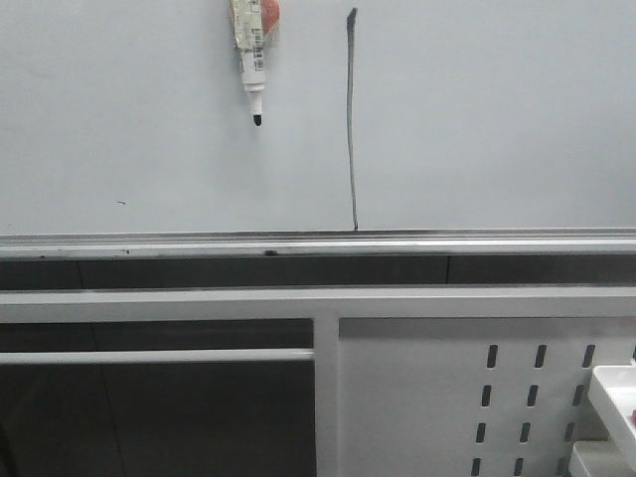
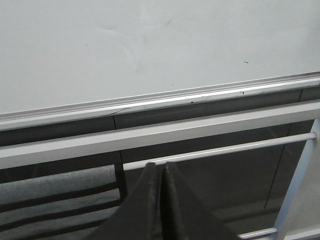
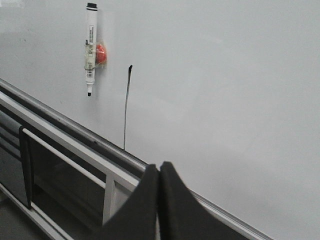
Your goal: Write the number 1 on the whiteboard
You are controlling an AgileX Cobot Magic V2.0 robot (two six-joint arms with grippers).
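With the number 1 [image 1: 351,119] already drawn down the whiteboard [image 1: 497,119] to its rail, just beside the hanging marker pen [image 1: 253,60], I see both the left tool [image 2: 162,172] and right tool [image 3: 159,175] clenched empty, so my worry is a careless sweep smudging the stroke

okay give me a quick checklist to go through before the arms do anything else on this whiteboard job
1. Number 1 drawn on the whiteboard: ok, one long stroke running down to the silver rail.
2. Marker pen stowed: ok, it hangs on the board, tip down, left of the stroke, in neither gripper.
3. Left gripper empty: ok, fingers together with nothing between them.
4. Right gripper empty: ok, fingers together, off the board.
5. Stroke unsmudged: ok, its line looks clean.
6. Board otherwise clean: not ok, a tiny dark fleck sits at lower left.
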